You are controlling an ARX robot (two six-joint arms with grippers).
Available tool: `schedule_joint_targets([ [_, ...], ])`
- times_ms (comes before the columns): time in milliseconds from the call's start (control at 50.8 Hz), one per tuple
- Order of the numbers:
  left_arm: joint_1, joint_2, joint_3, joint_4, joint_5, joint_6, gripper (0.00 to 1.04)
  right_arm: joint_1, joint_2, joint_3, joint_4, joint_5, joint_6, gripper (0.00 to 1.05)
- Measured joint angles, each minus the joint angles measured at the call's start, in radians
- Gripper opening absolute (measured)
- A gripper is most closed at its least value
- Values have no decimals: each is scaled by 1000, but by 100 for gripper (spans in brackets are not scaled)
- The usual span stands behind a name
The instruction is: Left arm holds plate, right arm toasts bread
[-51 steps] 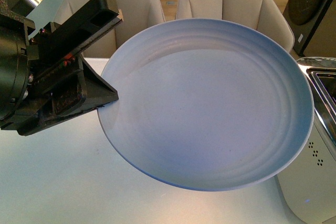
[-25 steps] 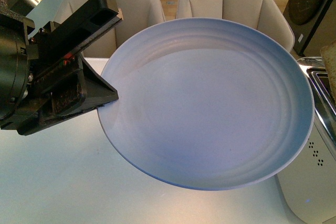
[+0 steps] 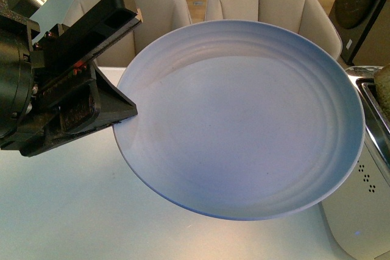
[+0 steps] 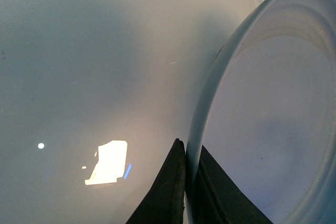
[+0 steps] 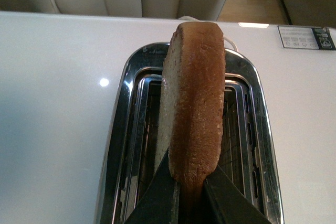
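My left pincer (image 4: 189, 156) clamps the plate (image 3: 244, 120); my right pincer (image 5: 186, 182), gripping the bread (image 5: 194, 93), must next lower it squarely into the toaster (image 5: 118, 145) beneath.

Soft, bright indoor light. A glare patch sits on the table (image 4: 79, 51) beside the plate (image 4: 273, 129), whose near half falls into bluish shadow.

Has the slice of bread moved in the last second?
Yes. A second ago the bread was already at the right edge of the front view; it has since sunk closer to the top of the toaster.
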Motion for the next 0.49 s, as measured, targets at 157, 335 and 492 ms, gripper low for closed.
schedule_joint_targets([
  [157, 0, 0, 0, 0, 0, 0, 3, -2, -2, 6, -60, 4, 0, 3],
  [335, 0, 0, 0, 0, 0, 0, 3, -10, -31, 42, -135, -13, 8, 3],
  [492, 0, 0, 0, 0, 0, 0, 3, -10, -61, 60, -180, -30, 12, 3],
])
